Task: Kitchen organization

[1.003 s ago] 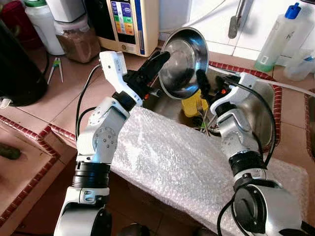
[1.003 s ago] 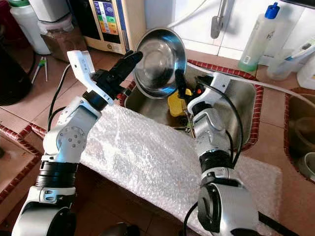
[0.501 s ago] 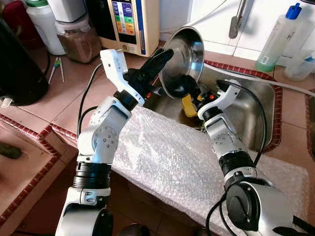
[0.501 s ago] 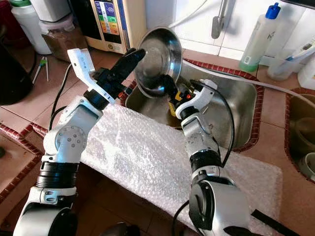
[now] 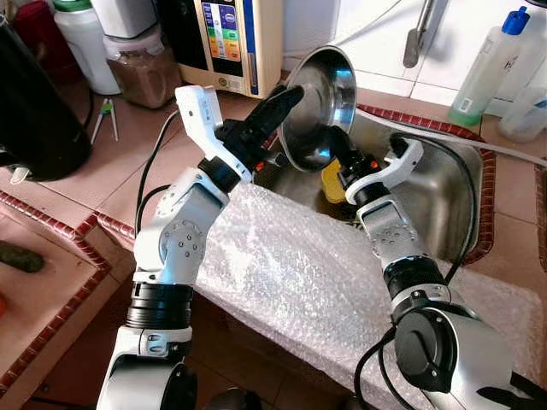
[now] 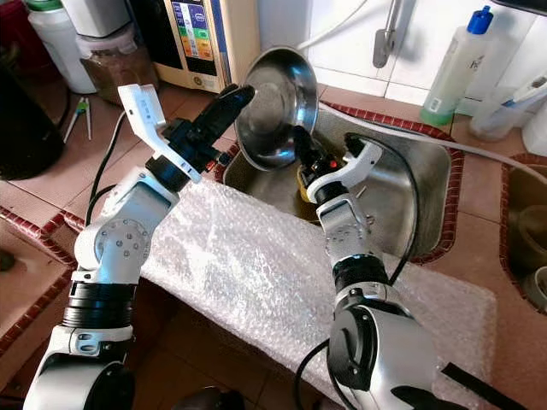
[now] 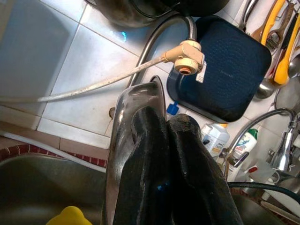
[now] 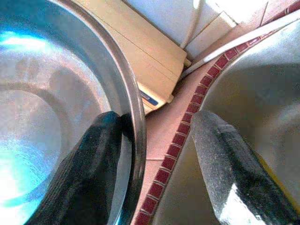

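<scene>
**Left gripper pinches bowl rim above the sink**

The left gripper [image 5: 286, 96] is clamped on the rim of the steel bowl [image 5: 318, 109], tilted on edge over the sink [image 5: 444, 184]. Beneath it, the right gripper [image 8: 154, 154] stands spread, one finger inside the bowl. The shiny, smooth rim could slip from that thin pinch and drop.

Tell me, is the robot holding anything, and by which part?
Yes: the left tool pinches the steel bowl by its rim, tilted over the sink. The right tool is open at the rim, not gripping.
</scene>
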`<state>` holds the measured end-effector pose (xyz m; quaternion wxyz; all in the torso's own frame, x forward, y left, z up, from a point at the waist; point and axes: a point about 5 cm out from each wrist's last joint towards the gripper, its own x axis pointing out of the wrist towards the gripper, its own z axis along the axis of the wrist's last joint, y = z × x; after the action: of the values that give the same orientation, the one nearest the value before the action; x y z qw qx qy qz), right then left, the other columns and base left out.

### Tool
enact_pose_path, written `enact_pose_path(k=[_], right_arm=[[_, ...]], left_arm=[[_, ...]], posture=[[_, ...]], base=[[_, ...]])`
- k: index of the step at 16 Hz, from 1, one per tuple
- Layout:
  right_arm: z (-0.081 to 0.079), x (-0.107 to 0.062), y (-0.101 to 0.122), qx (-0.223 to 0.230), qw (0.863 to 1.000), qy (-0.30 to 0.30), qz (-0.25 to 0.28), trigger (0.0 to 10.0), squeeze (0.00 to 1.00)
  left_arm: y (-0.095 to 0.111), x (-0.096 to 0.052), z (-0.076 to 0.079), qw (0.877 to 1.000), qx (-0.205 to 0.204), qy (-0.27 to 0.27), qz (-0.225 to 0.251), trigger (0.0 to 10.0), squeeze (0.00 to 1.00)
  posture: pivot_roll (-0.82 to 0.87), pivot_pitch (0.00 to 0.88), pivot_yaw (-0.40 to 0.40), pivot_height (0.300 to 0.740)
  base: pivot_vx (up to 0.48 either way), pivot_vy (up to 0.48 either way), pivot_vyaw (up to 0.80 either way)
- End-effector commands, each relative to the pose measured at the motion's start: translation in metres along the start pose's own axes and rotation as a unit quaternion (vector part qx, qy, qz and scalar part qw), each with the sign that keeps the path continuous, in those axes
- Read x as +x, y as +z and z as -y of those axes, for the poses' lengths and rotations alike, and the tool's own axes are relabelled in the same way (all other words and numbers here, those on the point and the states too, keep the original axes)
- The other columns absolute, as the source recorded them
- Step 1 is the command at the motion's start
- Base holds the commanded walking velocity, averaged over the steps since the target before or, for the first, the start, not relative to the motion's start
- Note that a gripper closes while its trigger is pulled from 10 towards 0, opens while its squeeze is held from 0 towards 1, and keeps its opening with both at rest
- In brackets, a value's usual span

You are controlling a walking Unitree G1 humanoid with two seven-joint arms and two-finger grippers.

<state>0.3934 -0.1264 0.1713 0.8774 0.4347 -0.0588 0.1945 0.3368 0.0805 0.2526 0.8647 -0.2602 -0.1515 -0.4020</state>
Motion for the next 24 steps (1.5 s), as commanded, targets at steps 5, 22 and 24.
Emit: enact_pose_path(k=[5,22,24], right_arm=[[-0.0089,0.0033,0.004,0.027,0.999,0.042,0.0,0.0,0.0],[-0.0094,0.0032,0.0032,0.024,0.999,0.045,-0.004,0.0,0.0],[-0.0095,0.0028,0.0032,0.024,0.999,0.047,-0.005,0.0,0.0]], left_arm=[[0.0045,-0.0009,0.0031,1.0,0.004,-0.014,0.008,0.0,0.0],[0.0039,-0.0008,0.0029,1.0,0.004,-0.013,0.008,0.0,0.0],[0.0037,-0.0007,0.0027,1.0,0.004,-0.013,0.007,0.0,0.0]], posture=[[0.01,0.093,0.046,0.74],[0.01,0.092,0.047,0.74],[0.01,0.092,0.047,0.74]], base=[[0.0,0.0,0.0],[0.0,0.0,0.0],[0.0,0.0,0.0]])
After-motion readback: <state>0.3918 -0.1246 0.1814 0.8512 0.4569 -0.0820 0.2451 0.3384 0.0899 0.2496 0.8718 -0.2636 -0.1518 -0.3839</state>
